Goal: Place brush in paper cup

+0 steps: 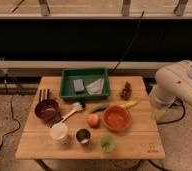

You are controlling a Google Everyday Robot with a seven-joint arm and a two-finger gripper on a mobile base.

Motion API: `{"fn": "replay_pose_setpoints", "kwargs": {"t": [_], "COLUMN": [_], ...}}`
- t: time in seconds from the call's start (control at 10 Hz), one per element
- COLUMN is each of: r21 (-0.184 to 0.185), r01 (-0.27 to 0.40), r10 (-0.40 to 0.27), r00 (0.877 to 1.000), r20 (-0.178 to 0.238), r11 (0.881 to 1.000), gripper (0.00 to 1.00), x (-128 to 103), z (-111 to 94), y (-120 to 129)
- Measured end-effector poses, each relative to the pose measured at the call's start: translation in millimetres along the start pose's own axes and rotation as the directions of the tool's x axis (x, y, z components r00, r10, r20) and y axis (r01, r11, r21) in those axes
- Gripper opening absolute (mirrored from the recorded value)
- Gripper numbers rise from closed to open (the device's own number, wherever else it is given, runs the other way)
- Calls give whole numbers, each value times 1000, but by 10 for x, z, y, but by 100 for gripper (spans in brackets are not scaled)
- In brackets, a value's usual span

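The brush [71, 111] lies on the wooden table [139, 140], its white bristled head up and right, its handle running down-left toward the dark red bowl [46, 109]. The white paper cup [59, 132] stands upright just below the handle's end. My white arm [176, 85] is folded beside the table's right edge. The gripper [158, 114] hangs low at that edge, far to the right of the brush and the cup, and holds nothing that I can see.
A green tray [66, 92] at the back holds a sponge and a cloth. A metal cup [82, 135], a small green cup [107, 144], an orange fruit [93, 120] and an orange bowl [117, 118] stand near the front. Grapes [125, 91], a banana [128, 105] and dark sticks [43, 94] also lie here.
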Motion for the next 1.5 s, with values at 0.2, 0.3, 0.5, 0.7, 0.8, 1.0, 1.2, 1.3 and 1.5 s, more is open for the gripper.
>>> {"fn": "replay_pose_setpoints", "kwargs": {"t": [0.2,0.3,0.5,0.7,0.8,1.0,1.2,1.3,1.5], "r21": [0,0,0,0,0,-7,-18,-29,-47], "r01": [0,0,0,0,0,7,42,69,122], "r10": [0,0,0,0,0,-7,-43,-70,-122], "r00": [1000,1000,1000,1000,1000,1000,999,997,992], "r20": [0,0,0,0,-1,-16,-19,-16,-8], "r11": [1000,1000,1000,1000,1000,1000,999,997,991], "gripper": [65,65,65,65,65,65,65,65,65], "x": [0,0,0,0,-1,-17,-240,-462,-906], "z": [1,0,0,0,-1,34,124,180,282], "y": [0,0,0,0,-3,-43,-131,-161,-196]}}
